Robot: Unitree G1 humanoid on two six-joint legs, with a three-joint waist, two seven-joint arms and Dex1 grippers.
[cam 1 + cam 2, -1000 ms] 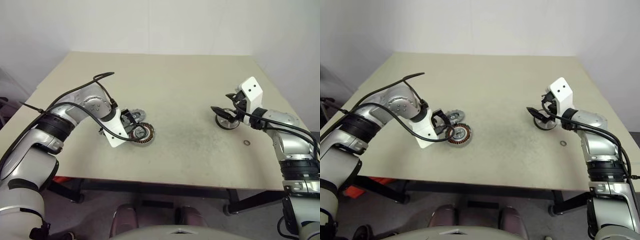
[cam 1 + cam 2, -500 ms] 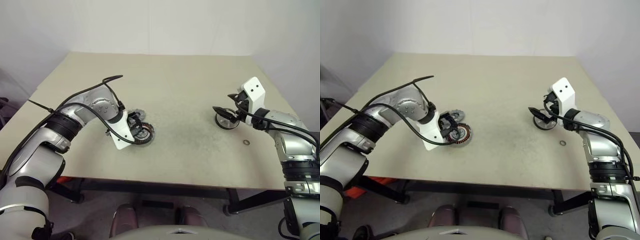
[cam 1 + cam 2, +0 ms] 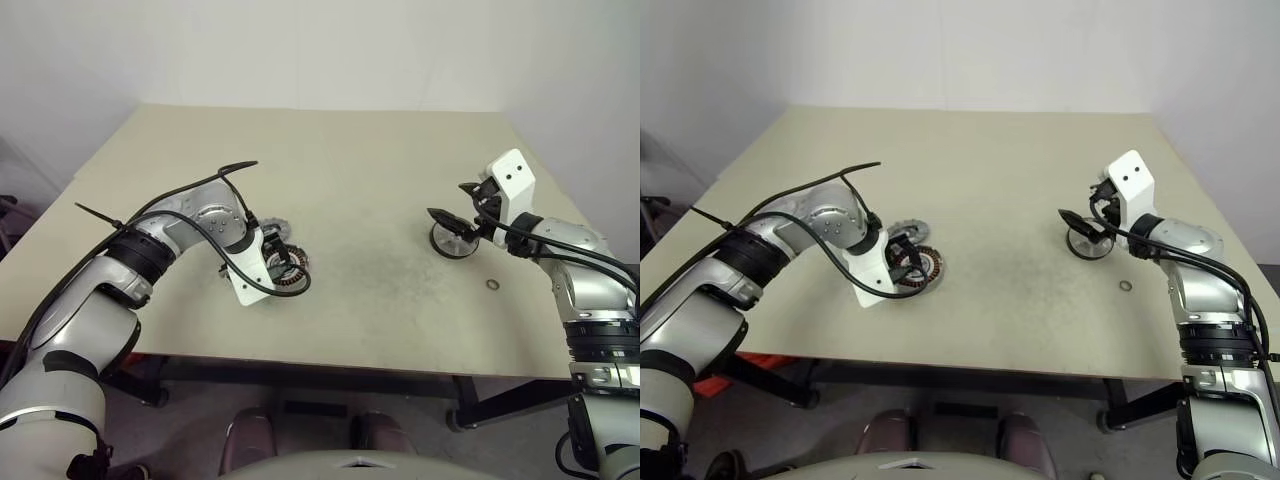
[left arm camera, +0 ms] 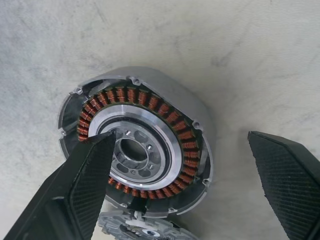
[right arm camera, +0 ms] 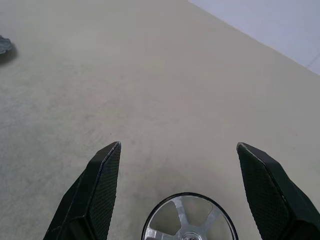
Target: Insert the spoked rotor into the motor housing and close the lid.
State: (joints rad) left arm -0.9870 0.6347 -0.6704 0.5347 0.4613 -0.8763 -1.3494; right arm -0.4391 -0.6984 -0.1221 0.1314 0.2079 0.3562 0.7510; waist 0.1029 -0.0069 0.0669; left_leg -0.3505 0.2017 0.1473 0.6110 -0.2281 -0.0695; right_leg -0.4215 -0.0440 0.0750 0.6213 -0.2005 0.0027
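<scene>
The motor housing (image 4: 137,160), a short grey cylinder with copper windings around a silver hub, stands on the table left of centre. My left gripper (image 4: 180,137) hangs open just above it, pointing steeply down; one finger (image 4: 85,185) overlaps the windings, the other is past the outer wall. The lid (image 3: 276,231), a small dark notched disc, lies right behind the housing. The spoked rotor (image 3: 455,241), dark-rimmed with pale spokes, lies flat at the right. My right gripper (image 5: 178,145) is open just over it, with nothing between its fingers.
A small metal ring (image 3: 493,285) lies on the beige table (image 3: 370,180) to the right of the rotor, toward the front. Bare tabletop stretches between the housing and the rotor. The table's front edge runs close below both arms.
My left gripper has moved to the right and slightly down, from beside the housing to above it. The right arm and the rotor have stayed put.
</scene>
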